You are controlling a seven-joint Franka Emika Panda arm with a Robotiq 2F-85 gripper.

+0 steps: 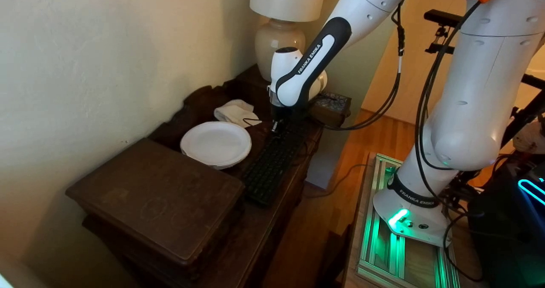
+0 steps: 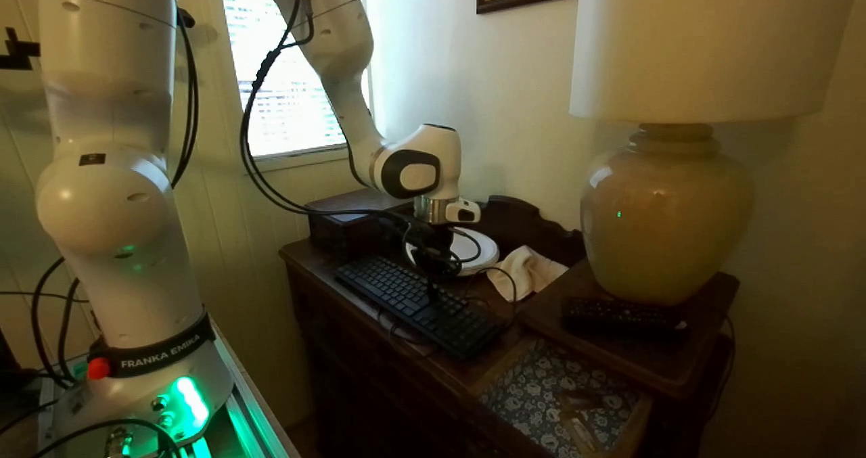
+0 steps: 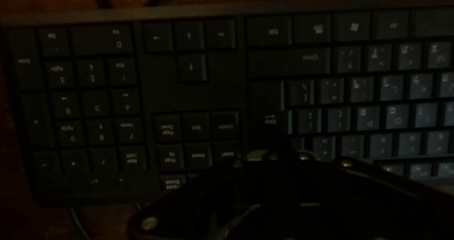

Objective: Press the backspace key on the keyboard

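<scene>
The long black keyboard (image 1: pixel 268 169) lies on the dark wooden dresser and shows in both exterior views (image 2: pixel 396 289). In the wrist view the keyboard (image 3: pixel 191 94) appears upside down and dark, with the Enter key (image 3: pixel 267 109) near the middle. My gripper (image 3: pixel 282 151) points down with its fingers together and nothing visible held between them. Its fingertips are over the keys just beyond Enter, beside the plus key (image 3: pixel 324 148). The backspace key is hidden by the fingers and shadow there. In an exterior view the gripper (image 2: pixel 431 292) tip reaches the keys; I cannot tell whether it touches or presses one.
A stack of white plates (image 1: pixel 217 143) and a white cloth (image 1: pixel 236 112) lie beside the keyboard. A dark wooden box (image 1: pixel 157 190) stands at one end, a lamp (image 2: pixel 666 214) and remote (image 2: pixel 616 316) at the other. Loose cables (image 2: pixel 507 282) hang round the gripper.
</scene>
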